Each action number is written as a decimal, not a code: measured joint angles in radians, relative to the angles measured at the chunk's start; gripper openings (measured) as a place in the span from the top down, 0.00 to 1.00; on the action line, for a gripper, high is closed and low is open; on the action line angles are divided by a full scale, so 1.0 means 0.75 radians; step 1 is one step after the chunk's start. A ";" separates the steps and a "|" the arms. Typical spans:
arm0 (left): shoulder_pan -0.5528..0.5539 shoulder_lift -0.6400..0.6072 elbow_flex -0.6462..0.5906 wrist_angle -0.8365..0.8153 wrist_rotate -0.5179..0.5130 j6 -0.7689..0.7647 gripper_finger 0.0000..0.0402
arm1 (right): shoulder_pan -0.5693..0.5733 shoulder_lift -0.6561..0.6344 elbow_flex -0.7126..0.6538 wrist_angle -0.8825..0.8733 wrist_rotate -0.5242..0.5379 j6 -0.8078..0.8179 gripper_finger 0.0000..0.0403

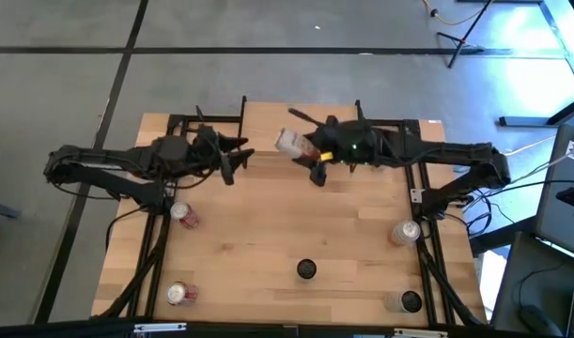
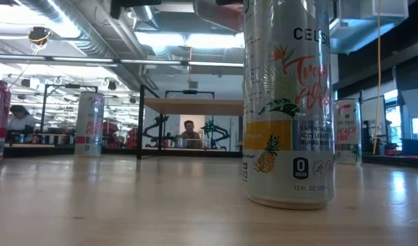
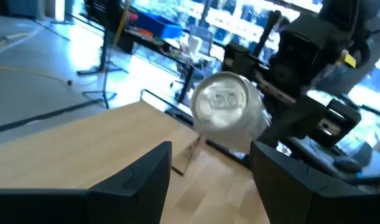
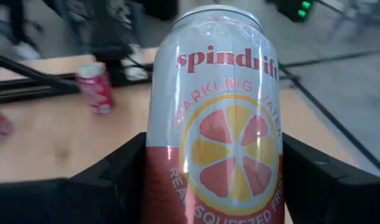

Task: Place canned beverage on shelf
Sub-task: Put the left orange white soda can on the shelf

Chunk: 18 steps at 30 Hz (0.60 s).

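A wooden table carries a small raised shelf near its far edge. Above that end, the right gripper clamps a tilted white can. The left gripper, fingers apart and empty, faces the can nearby.

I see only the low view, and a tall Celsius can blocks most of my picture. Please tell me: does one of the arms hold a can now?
Observer: Yes. The right gripper holds a white and red Spindrift can between its fingers.
Operator: Is this can upright?
Observer: No. In the high view it is tilted, with its top toward the left arm.
Operator: And the left gripper, does it hold something?
Observer: No. The left gripper is open and empty, and it faces the top of the held can.
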 joint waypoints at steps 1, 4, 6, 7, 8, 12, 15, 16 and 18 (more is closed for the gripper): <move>0.004 0.016 -0.001 0.019 0.004 0.005 0.48 | 0.001 -0.009 -0.045 0.080 -0.027 0.002 0.33; 0.014 0.060 0.000 0.100 0.018 -0.001 0.47 | 0.002 -0.021 -0.130 0.295 -0.064 0.005 0.33; 0.026 0.099 -0.001 0.182 0.052 -0.003 0.46 | 0.007 -0.024 -0.136 0.367 -0.072 -0.001 0.33; 0.034 0.115 -0.001 0.221 0.078 -0.006 0.44 | 0.007 -0.024 -0.137 0.376 -0.072 -0.012 0.33; 0.042 0.126 -0.001 0.251 0.109 -0.012 0.43 | 0.007 -0.022 -0.138 0.386 -0.071 -0.024 0.33; 0.086 0.167 0.000 0.384 0.215 -0.065 0.35 | 0.008 -0.013 -0.142 0.440 -0.050 -0.076 0.33; 0.114 0.192 0.000 0.471 0.270 -0.125 0.30 | 0.008 -0.015 -0.141 0.506 -0.029 -0.080 0.33; 0.115 0.197 0.000 0.494 0.273 -0.127 0.29 | 0.008 -0.015 -0.141 0.521 -0.020 -0.077 0.33; 0.115 0.215 0.000 0.533 0.273 -0.114 0.27 | 0.008 0.000 -0.141 0.589 -0.010 -0.061 0.33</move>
